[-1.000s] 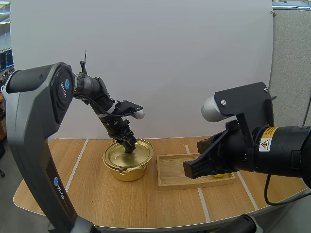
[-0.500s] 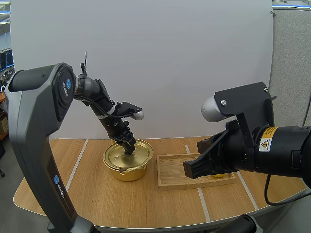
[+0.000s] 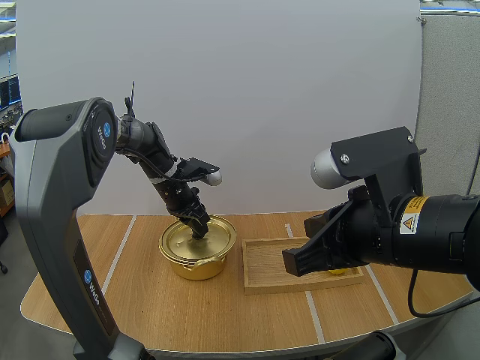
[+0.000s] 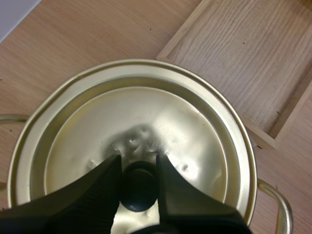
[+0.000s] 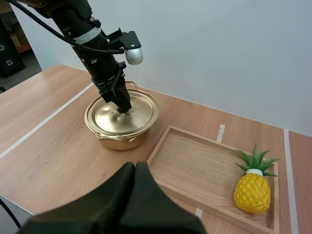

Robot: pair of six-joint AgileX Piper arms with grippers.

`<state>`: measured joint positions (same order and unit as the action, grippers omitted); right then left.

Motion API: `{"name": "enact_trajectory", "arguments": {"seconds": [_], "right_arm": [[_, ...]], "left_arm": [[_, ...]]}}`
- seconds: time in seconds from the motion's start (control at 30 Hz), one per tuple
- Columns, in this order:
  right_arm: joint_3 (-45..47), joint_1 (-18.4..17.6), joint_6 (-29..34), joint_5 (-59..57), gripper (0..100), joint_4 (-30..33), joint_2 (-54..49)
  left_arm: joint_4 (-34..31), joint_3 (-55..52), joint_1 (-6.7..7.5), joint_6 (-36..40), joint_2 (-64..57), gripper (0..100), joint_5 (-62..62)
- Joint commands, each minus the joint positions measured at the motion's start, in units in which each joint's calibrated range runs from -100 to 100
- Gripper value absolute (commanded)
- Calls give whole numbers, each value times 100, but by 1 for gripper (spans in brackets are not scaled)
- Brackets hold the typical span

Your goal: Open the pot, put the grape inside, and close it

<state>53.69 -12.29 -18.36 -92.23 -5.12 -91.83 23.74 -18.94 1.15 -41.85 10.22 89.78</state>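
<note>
Left tool (image 4: pixel 138 166) is staying clamped on the knob (image 4: pixel 139 195), unmoved this past second, so the lid (image 4: pixel 161 122) is still sitting on the pot (image 3: pixel 196 268) beside the tray (image 3: pixel 270 264); right tool (image 5: pixel 135 168) is hanging closed.

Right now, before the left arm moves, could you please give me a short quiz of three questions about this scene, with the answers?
1. True or false: the lid is already off the pot.
2. What does the left gripper pinch? A) a pot handle B) the black knob of the lid C) nothing
3. Fill in: on the tray stands a ____.
Key: 1 false, the lid sits on the pot; 2 B; 3 pineapple.
</note>
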Motion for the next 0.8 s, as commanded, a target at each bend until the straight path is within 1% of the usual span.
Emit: {"name": "enact_trajectory", "arguments": {"seconds": [0.0, 0.03, 0.13, 0.17, 0.4, 0.5, 0.6, 0.77], "right_arm": [[17, 23, -64, 46, 0, 21, -41], [17, 23, -64, 46, 0, 21, -41], [17, 23, -64, 46, 0, 21, -41], [17, 23, -64, 46, 0, 21, -41], [17, 23, -64, 46, 0, 21, -41], [17, 22, -64, 46, 0, 7, -41], [17, 22, -64, 46, 0, -17, -41], [17, 22, -64, 46, 0, -17, -41]], "left_arm": [[-39, -87, 7, 39, 155, 42, 467], [-39, -87, 7, 39, 155, 53, 489], [-39, -87, 7, 39, 97, 95, 552], [-39, -87, 7, 39, 42, 100, 552], [-39, -72, 7, 39, -826, 100, 575], [-39, -72, 7, 90, -1429, 100, 652], [-43, -72, 7, 237, -2098, 100, 1002], [-43, -72, 7, 433, -3330, 100, 1022]]}}
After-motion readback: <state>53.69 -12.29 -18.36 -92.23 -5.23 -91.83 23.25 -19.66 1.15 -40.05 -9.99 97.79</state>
